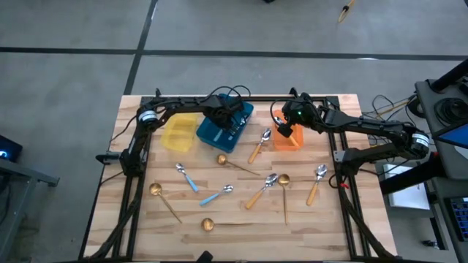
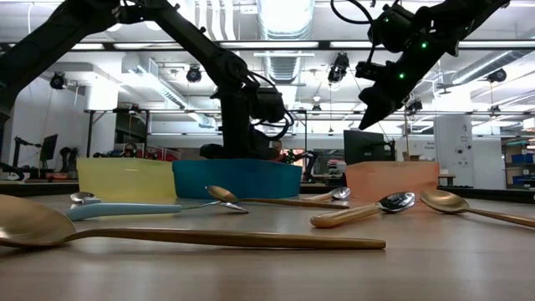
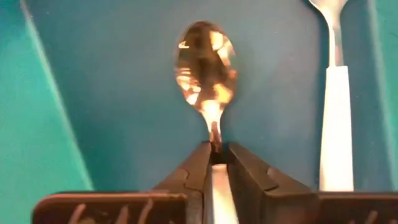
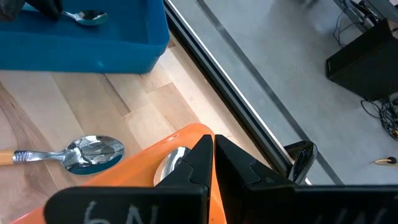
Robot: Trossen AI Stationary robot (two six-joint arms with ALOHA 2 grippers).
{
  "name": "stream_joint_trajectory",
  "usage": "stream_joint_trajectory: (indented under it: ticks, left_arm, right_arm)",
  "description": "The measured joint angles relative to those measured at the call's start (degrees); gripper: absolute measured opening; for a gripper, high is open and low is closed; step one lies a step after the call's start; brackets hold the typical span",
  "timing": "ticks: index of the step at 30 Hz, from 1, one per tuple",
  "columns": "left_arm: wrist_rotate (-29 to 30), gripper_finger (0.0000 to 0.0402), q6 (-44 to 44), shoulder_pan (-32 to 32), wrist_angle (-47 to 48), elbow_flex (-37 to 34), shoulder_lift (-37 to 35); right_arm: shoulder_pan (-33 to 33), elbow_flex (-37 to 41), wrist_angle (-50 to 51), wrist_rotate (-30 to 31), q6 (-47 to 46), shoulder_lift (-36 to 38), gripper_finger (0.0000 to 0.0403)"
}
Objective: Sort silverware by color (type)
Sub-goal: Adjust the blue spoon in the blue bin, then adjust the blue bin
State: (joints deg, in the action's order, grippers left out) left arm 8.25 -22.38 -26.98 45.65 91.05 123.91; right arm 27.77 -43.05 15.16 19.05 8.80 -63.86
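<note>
Blue bin: left gripper is down inside it, fingers pinched near-shut on the neck of a silver-bowled spoon. A second spoon with a pale handle lies beside it on the bin floor.

Right gripper hangs above the orange bin, fingers fully closed, nothing between them. 1 spoon bowl shows inside that bin.

Yellow bin sits just left of the blue one.

Rest of the silverware is scattered on the wooden desk in front of the bins: 2 blue-handled spoons, orange-handled spoons, gold spoons.
</note>
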Motion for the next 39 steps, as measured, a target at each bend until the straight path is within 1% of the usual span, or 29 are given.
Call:
stream_joint_trajectory:
  ticks: [4,7,18,22,25,29,35,39]
  left_arm:
    - [0.0,0.0014,0.0,0.0,0.3,0.2,0.0]
    - [0.2,0.0011,-0.3,0.0,0.5,0.8,0.0]
    - [0.5,0.004,-1.1,-0.1,-2.3,1.2,0.0]
    - [0.5,0.0045,-0.9,-0.1,-2.5,2.5,0.0]
    - [0.5,0.0045,0.5,-0.1,-0.8,4.1,0.0]
    - [0.4,0.0045,5.8,0.1,5.2,8.1,-0.3]
    - [0.3,0.0045,21.9,2.4,17.1,12.8,-2.1]
    - [0.2,0.0045,27.7,4.7,22.2,14.1,-4.5]
  right_arm:
    - [0.0,0.0,0.0,0.0,0.0,0.0,0.0009]
    - [0.0,0.0,0.0,0.0,0.0,0.0,0.0009]
    - [0.0,0.0,0.0,0.0,0.0,0.0,0.0009]
    - [0.0,0.0,0.0,0.0,0.0,0.0,0.0009]
    - [0.0,0.0,0.0,0.0,0.1,0.0,0.0009]
    - [0.0,0.1,0.0,0.0,0.2,0.0,0.0009]
    - [0.0,0.1,-0.3,0.0,0.0,0.0,0.0009]
    - [0.0,0.1,-0.5,0.0,-0.2,0.0,0.0009]
